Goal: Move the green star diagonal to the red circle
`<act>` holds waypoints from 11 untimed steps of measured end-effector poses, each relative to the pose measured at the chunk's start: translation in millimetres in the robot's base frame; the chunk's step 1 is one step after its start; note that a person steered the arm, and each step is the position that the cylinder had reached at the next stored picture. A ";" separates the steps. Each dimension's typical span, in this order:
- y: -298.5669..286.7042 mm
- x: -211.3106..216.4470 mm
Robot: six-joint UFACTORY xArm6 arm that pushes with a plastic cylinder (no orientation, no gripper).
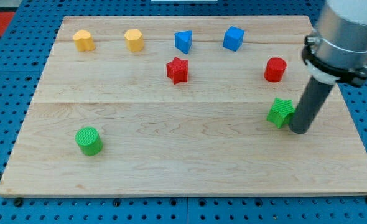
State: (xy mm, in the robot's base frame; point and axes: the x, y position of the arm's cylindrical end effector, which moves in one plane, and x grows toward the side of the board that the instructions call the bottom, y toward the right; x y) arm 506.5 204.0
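The green star [280,112] lies at the view's right on the wooden board [183,155]. The red circle [275,69] stands above it, a little to the left, with a gap between them. My tip [298,129] rests on the board right beside the star, at its lower right edge, touching or nearly touching it. The dark rod rises from there to the arm's grey body at the view's top right.
A red star [178,70] sits at top centre. Two blue blocks [183,42] [233,38] and two yellow blocks [83,40] [134,40] line the top edge. A green cylinder [88,140] stands at the lower left.
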 end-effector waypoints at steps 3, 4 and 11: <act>0.4 -17.4; -58.1 -33.4; -149.2 -10.6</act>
